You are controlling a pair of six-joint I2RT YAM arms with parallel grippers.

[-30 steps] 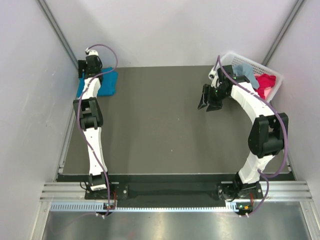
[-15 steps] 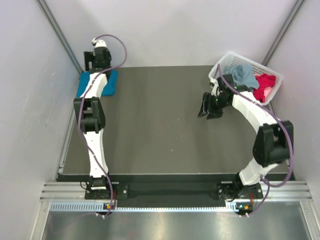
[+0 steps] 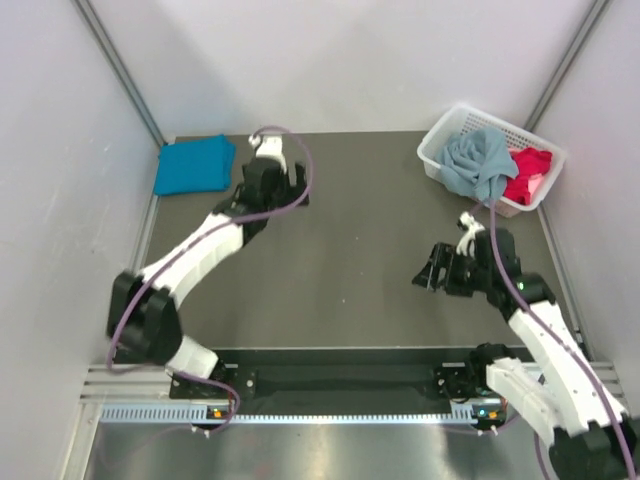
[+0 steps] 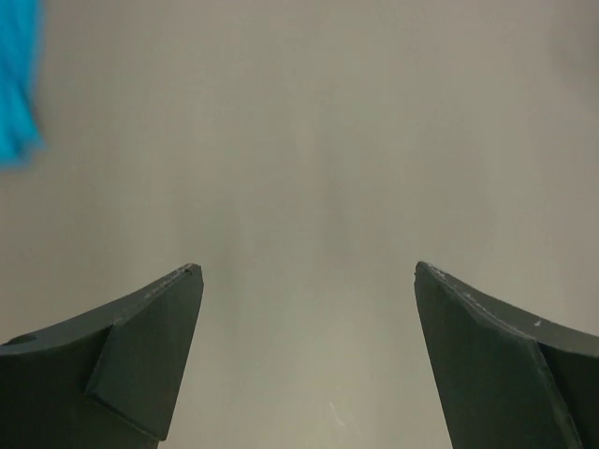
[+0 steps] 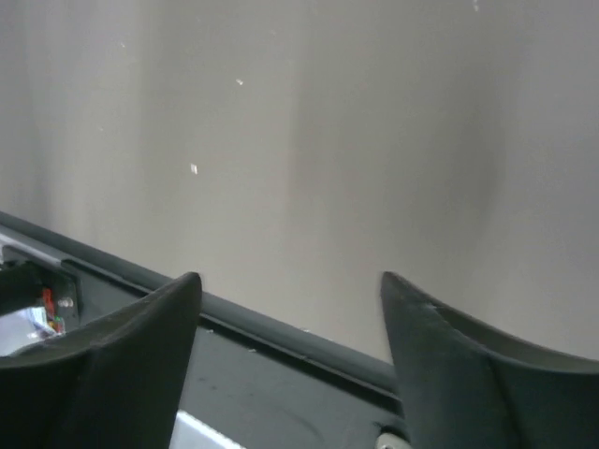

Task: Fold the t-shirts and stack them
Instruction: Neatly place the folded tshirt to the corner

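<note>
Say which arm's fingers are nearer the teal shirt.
Left. Left fingers hover just right of the teal shirt, apart from it; right fingers are far off across the table.

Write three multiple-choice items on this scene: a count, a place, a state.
1. How many shirts are in the basket? A one B three C two
2. Where is the teal shirt? A in the basket B table, far left corner C table centre
3. The left gripper is: A open, empty B shut on cloth C shut, empty

Key: 1 B, a grey-blue shirt, a red shirt and a light pink shirt lie in it; 2 B, it lies folded there; 3 A, its jaws stand apart with nothing between.
</note>
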